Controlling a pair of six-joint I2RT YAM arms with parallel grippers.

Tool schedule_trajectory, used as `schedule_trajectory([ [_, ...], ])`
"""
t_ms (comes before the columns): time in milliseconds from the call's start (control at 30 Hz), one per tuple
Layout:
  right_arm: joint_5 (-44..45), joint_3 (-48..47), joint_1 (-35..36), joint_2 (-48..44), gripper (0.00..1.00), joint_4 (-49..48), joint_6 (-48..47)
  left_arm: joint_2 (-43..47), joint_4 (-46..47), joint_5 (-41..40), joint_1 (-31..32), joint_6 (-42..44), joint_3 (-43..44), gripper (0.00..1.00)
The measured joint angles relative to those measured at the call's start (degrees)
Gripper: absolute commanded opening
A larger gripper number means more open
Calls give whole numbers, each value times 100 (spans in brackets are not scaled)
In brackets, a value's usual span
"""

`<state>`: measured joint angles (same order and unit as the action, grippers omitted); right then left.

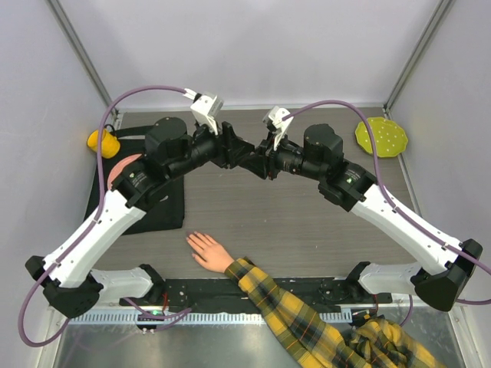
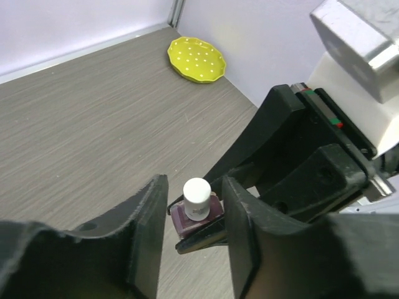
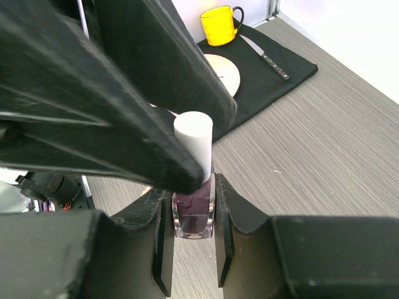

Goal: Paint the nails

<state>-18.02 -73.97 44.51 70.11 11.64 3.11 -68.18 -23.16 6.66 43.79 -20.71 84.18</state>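
The pale hand (image 1: 207, 251) lies palm down near the front of the table, fingers spread, with a yellow-black plaid sleeve (image 1: 284, 303). Its nails are too small to make out. Both grippers meet in mid-air above the table's middle. My right gripper (image 3: 191, 202) is shut on the body of a small dark purple polish bottle (image 3: 193, 215) and holds it upright. My left gripper (image 2: 194, 190) is open, its jaws on either side of the bottle's white cap (image 2: 196, 198) with small gaps. In the top view the left gripper (image 1: 244, 156) and right gripper (image 1: 259, 161) hide the bottle.
A black mat (image 1: 165, 207) at the left holds a pink plate (image 1: 123, 170) and a knife (image 3: 268, 59). A yellow mug (image 1: 102, 142) stands behind it. A yellow-green dotted plate (image 1: 381, 136) lies at the back right. White walls enclose the table.
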Motion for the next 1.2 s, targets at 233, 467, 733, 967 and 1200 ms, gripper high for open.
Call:
schedule_trajectory([
  [233,4,0,0,-26,1,-13,4,-55,-48,151,2,-9,0,0],
  [467,-675,4,-70,-144,1,79,26,177,415,1318,-190,310,-376,0],
  [733,-3679,798,-20,-33,1,-3862,2953,619,2343,4931,-1141,-815,-844,0],
  [967,-3947,382,-13,-79,1,-2822,2170,352,2511,5689,-1185,-1003,-573,45],
  [1200,-3526,111,55,-216,1,-1480,1316,337,1228,4750,-1233,-72,-190,100],
])
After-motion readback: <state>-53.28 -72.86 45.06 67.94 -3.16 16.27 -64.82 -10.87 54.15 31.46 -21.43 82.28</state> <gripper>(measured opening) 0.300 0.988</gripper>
